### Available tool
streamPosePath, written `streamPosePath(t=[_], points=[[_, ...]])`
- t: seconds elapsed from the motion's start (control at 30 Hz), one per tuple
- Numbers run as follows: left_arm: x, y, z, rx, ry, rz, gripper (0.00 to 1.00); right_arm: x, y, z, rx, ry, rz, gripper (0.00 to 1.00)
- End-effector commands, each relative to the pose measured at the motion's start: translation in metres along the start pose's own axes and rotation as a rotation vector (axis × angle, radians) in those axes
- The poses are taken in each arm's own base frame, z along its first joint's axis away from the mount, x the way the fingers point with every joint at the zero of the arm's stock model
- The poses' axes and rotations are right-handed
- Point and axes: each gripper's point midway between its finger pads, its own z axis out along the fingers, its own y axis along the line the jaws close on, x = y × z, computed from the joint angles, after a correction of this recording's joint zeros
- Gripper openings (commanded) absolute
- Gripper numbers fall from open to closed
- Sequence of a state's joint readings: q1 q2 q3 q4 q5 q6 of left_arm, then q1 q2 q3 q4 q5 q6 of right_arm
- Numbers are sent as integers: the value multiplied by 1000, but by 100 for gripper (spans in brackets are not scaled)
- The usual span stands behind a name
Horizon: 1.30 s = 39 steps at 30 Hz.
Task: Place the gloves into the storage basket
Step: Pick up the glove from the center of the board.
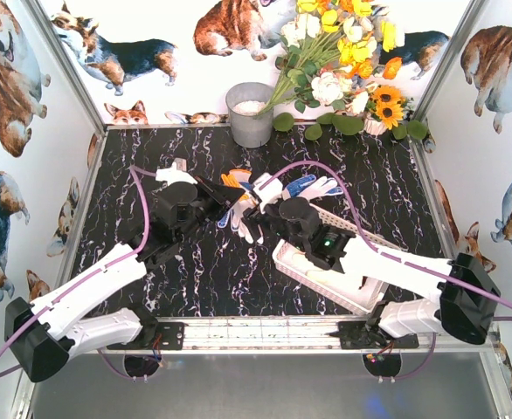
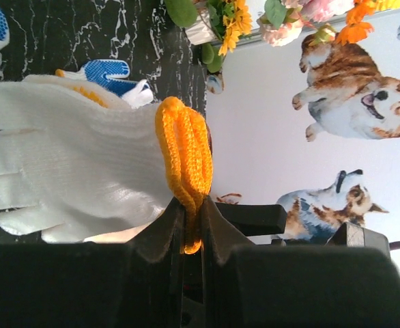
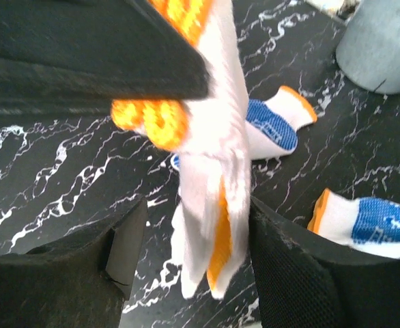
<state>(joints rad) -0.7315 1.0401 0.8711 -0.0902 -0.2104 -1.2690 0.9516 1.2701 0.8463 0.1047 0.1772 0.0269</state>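
My left gripper (image 1: pixel 214 197) is shut on the orange cuff of a white glove (image 1: pixel 243 214) and holds it above the table; the left wrist view shows the cuff (image 2: pixel 185 154) pinched between the jaws (image 2: pixel 192 219). My right gripper (image 1: pixel 272 209) is open, and the hanging glove (image 3: pixel 213 191) dangles between its fingers (image 3: pixel 198 229), close to the right one. Blue-dotted gloves (image 1: pixel 313 185) lie behind it, seen also in the right wrist view (image 3: pixel 272 126). The white storage basket (image 1: pixel 291 262) sits under my right arm, partly hidden.
A grey metal bucket (image 1: pixel 250 113) stands at the back centre, with artificial flowers (image 1: pixel 343 52) at the back right. Another blue-dotted glove (image 3: pixel 370 222) lies right of my right gripper. Walls with dog pictures enclose the black marble table (image 1: pixel 195 271).
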Motion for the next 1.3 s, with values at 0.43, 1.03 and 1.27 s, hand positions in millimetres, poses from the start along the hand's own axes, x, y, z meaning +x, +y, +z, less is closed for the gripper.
streamPosePath(t=[0.43,1.03,1.27], points=[[-1,-22,-7,85,16,-190,0,-56,-10,24,123,-230,-99,24],[-36,-39,-41,72,-31,355,83,-44,15,-11,-202,-140,89,0],[-31,-29,-66,112,78,700,99,-54,23,-49,-437,-92,181,0]])
